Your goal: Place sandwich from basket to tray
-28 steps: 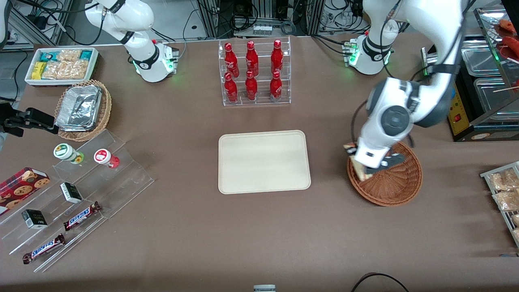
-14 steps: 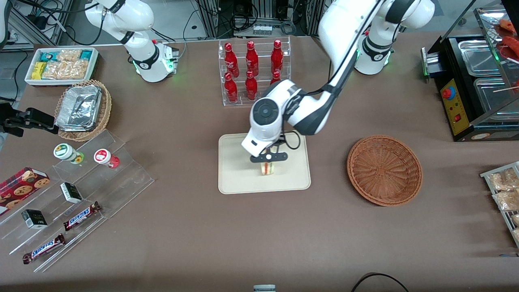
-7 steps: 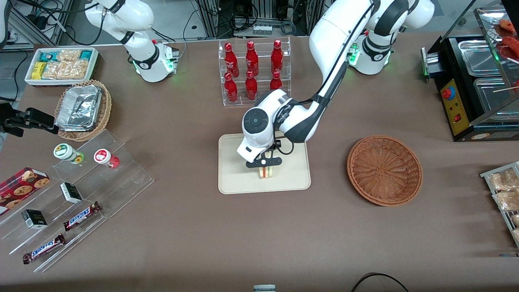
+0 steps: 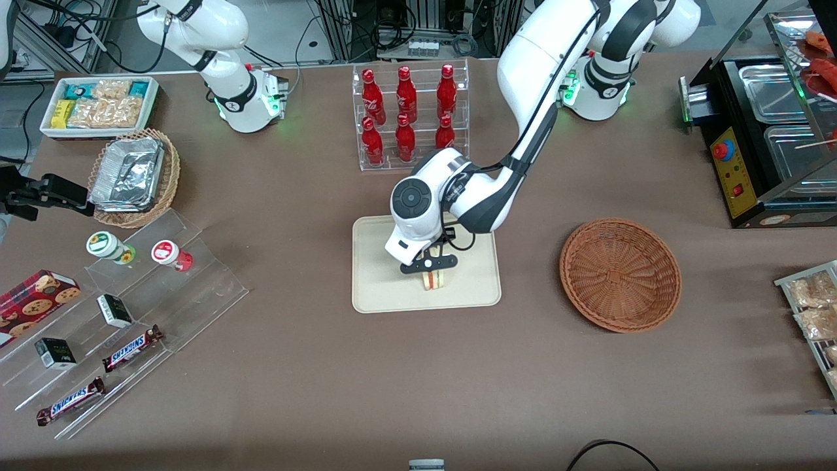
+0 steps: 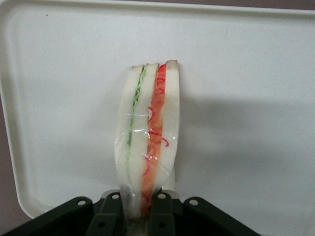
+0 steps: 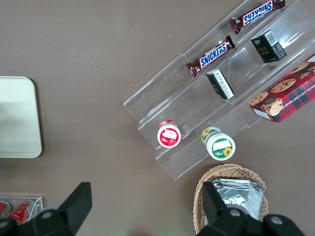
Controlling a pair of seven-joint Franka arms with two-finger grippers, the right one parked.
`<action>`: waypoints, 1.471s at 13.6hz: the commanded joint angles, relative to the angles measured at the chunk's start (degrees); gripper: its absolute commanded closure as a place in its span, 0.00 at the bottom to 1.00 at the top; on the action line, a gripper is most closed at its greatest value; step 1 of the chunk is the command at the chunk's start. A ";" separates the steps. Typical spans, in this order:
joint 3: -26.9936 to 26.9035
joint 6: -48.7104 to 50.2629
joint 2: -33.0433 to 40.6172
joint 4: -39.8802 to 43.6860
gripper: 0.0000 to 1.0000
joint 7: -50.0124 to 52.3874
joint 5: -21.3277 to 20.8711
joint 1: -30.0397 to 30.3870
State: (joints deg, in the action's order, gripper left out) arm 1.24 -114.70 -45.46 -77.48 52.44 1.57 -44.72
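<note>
The sandwich (image 4: 433,280), a clear-wrapped wedge of pale bread with green and orange-red layers (image 5: 147,132), stands on edge over the cream tray (image 4: 379,268), in the part nearer the front camera. My left gripper (image 4: 430,269) is directly above it and shut on the sandwich, the two black fingers (image 5: 110,212) pinching its wrapped end. The wedge's other end reaches the tray's surface (image 5: 246,98) or hangs just above it; I cannot tell which. The reddish-brown basket (image 4: 620,275) sits beside the tray, toward the working arm's end, with nothing in it.
A clear rack of red bottles (image 4: 410,118) stands just farther from the front camera than the tray. Toward the parked arm's end are a tan basket of foil trays (image 4: 134,176) and an acrylic stand (image 4: 124,314) with snack bars. Bagged snacks (image 4: 814,307) lie at the working arm's end.
The arm carried the sandwich out of the basket and across to the tray. Over the last half second the gripper has barely shifted and still holds it.
</note>
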 commanded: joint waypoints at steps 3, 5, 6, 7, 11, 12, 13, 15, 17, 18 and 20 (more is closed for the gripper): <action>-0.53 1.23 -1.30 2.34 0.00 1.27 -0.78 -0.90; -0.53 1.76 -0.42 2.25 0.00 1.62 -0.69 -0.90; -0.53 2.63 1.15 2.25 0.00 1.62 -0.34 -0.81; -0.45 4.38 2.47 2.25 0.00 1.44 -0.17 -0.64; -0.27 10.45 9.32 2.25 0.00 1.00 0.01 -0.72; -0.27 11.42 10.90 2.25 0.00 0.91 0.10 -0.72; -0.27 11.86 12.23 2.25 0.00 0.91 0.62 -0.55; -0.53 12.83 14.43 2.16 0.00 -1.09 0.81 -0.37; -0.88 14.76 16.45 2.07 0.00 -5.49 0.71 -0.11; -1.06 15.90 17.68 1.90 0.00 -6.02 0.89 1.37; -0.88 17.49 19.52 1.46 0.00 -10.57 1.50 4.81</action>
State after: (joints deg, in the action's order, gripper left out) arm 0.31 -98.95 -29.01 -74.14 46.58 2.02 -42.86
